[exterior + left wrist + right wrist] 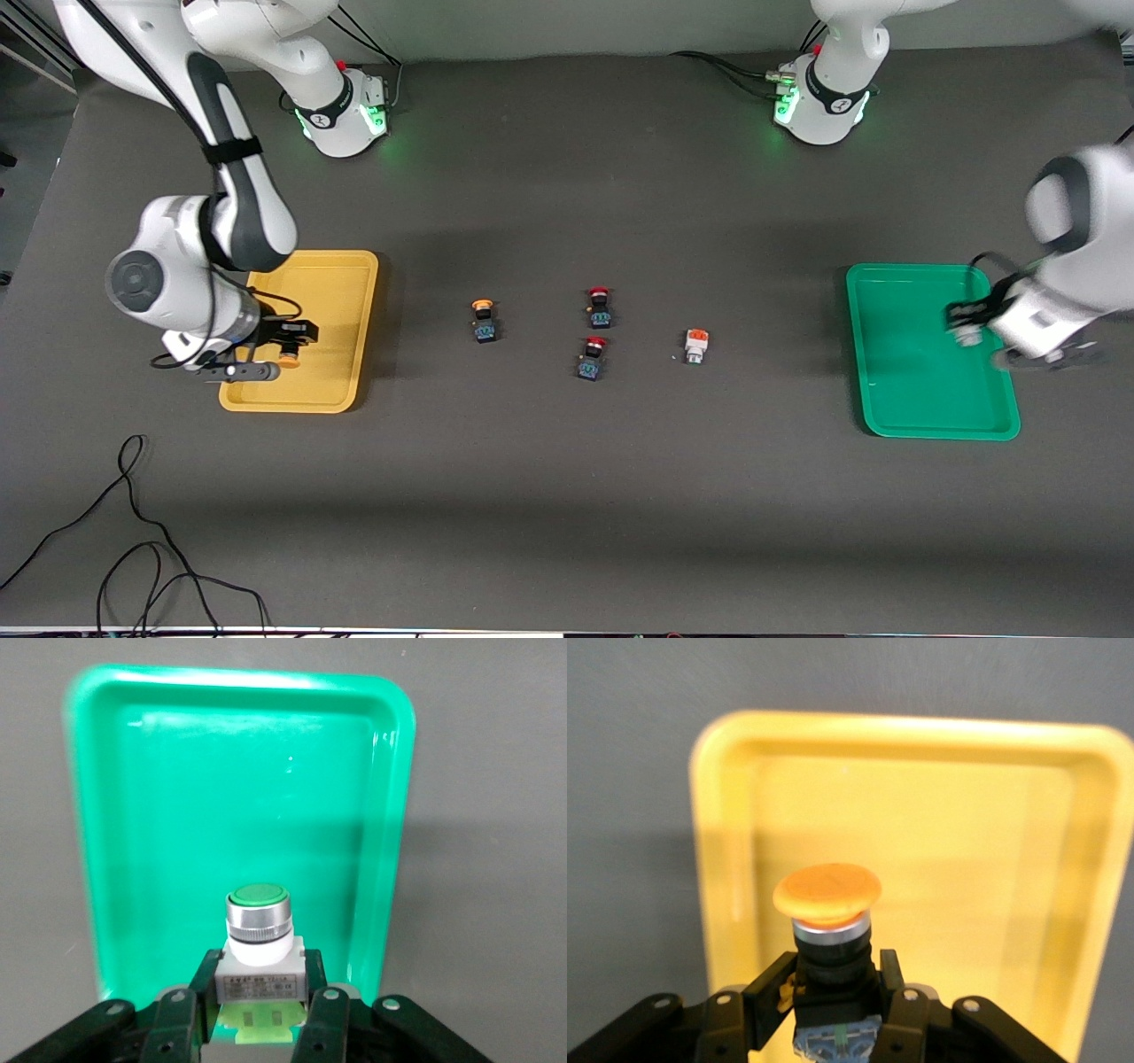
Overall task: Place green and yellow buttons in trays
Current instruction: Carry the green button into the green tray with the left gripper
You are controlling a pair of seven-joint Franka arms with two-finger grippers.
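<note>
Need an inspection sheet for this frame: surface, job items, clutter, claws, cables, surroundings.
Surface: dark grey table mat, flat.
Job's things: yellow tray at the right arm's end; green tray at the left arm's end. One yellow-capped button and one orange-topped white button stand on the mat between the trays.
Clutter: two red-capped buttons mid-table, between those two.
Claws: left claw shut on green-capped button over the green tray; right claw shut on a second yellow-capped button over the yellow tray.
Cables: loose black cable on the mat's front corner near the right arm's end.
Surroundings: floor past the table's left edge, pale wall behind.
</note>
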